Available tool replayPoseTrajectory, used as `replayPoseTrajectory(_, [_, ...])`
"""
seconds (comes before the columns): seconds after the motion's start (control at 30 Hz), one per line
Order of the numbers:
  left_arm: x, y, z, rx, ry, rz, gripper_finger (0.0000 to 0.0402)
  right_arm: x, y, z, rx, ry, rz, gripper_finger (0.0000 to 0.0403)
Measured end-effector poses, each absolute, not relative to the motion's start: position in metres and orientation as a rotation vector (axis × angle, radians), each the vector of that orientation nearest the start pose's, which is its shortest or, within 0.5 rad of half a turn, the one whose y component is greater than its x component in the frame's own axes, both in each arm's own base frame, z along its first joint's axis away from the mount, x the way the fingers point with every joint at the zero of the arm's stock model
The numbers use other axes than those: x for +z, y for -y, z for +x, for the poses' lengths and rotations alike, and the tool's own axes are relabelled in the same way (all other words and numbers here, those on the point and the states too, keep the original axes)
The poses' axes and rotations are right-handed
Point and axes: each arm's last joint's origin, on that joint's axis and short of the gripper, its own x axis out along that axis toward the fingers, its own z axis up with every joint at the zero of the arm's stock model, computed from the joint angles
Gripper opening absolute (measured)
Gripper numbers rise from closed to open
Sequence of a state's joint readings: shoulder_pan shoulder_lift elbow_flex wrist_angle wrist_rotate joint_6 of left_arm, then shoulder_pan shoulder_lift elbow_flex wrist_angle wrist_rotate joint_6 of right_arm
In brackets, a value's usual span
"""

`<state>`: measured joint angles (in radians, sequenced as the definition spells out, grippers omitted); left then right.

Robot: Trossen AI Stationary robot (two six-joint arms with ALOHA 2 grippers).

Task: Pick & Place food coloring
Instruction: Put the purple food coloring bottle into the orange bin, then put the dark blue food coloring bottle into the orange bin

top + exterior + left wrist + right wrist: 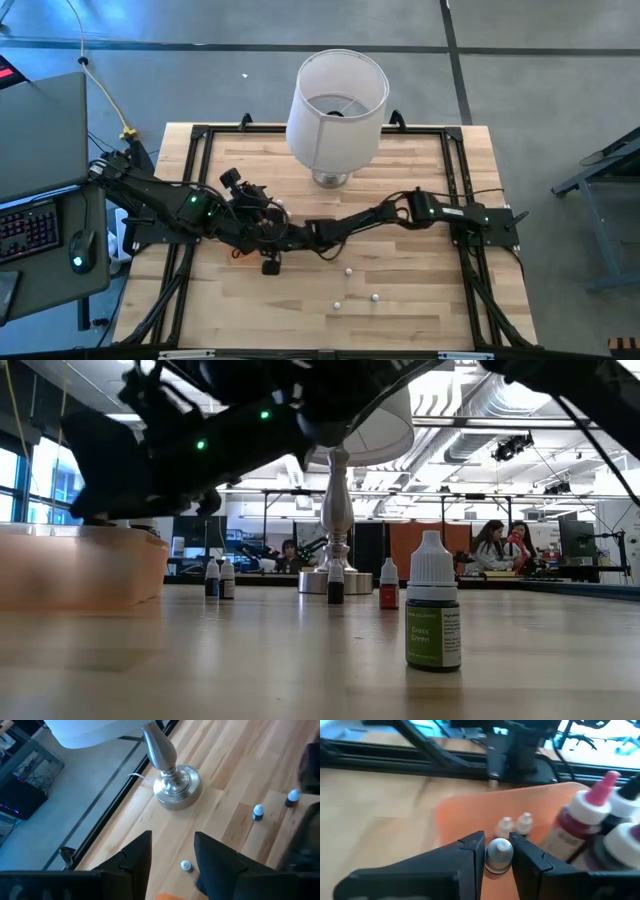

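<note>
A small white-capped bottle is sitting pinched between the right gripper's closed-in jaws, hanging just over the flat orange tray, presumably for dropping among the taller bottles standing there. The left gripper, jaws spread and empty, is hovering nearby, with several bottles standing loose on the wooden surface.

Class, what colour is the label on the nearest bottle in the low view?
Green, on the bottle with a white cap; the low view shows it best.
</note>
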<state>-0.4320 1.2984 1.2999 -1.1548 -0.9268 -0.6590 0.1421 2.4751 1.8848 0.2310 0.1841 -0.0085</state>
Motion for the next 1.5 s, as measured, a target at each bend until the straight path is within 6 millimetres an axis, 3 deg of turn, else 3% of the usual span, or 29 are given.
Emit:
replayPoseTrajectory(0.23, [0.34,0.075,0.217,0.692,-0.697,0.128,0.0145,0.137,-0.054,0.555,-0.021,-0.406,-0.047,0.0095])
replayPoseTrajectory(0.57, [0.34,0.075,0.217,0.691,-0.697,0.127,0.0145,0.141,-0.052,0.555,0.002,-0.391,-0.046,0.0131])
replayPoseTrajectory(0.67, [0.34,0.075,0.217,0.693,-0.695,0.119,0.0145,0.157,-0.056,0.55,0.013,-0.419,-0.066,0.0132])
replayPoseTrajectory(0.77, [0.34,0.075,0.217,0.698,-0.69,0.1,0.0145,0.186,-0.06,0.539,0.031,-0.474,-0.119,0.0132])
replayPoseTrajectory(0.87, [0.343,0.075,0.217,0.689,-0.681,0.053,0.0145,0.213,-0.061,0.518,0.028,-0.622,-0.192,0.0133])
replayPoseTrajectory(0.97, [0.345,0.073,0.209,0.687,-0.706,0.076,0.0145,0.244,-0.061,0.485,-0.039,-0.813,-0.258,0.0133])
replayPoseTrajectory(1.1, [0.347,0.068,0.198,0.717,-0.732,0.044,0.0145,0.293,-0.06,0.432,-0.228,-0.978,-0.271,0.0134])
replayPoseTrajectory(1.27, [0.346,0.068,0.194,0.664,-0.796,-0.03,0.0145,0.335,-0.063,0.366,-0.493,-1.107,-0.28,0.0133])
replayPoseTrajectory(1.4, [0.346,0.072,0.197,0.608,-0.81,-0.095,0.0145,0.352,-0.073,0.33,-0.732,-1.069,-0.263,0.0133])
replayPoseTrajectory(1.5, [0.344,0.071,0.206,0.601,-0.805,-0.139,0.0145,0.348,-0.089,0.32,-0.752,-1.026,-0.257,0.0133])
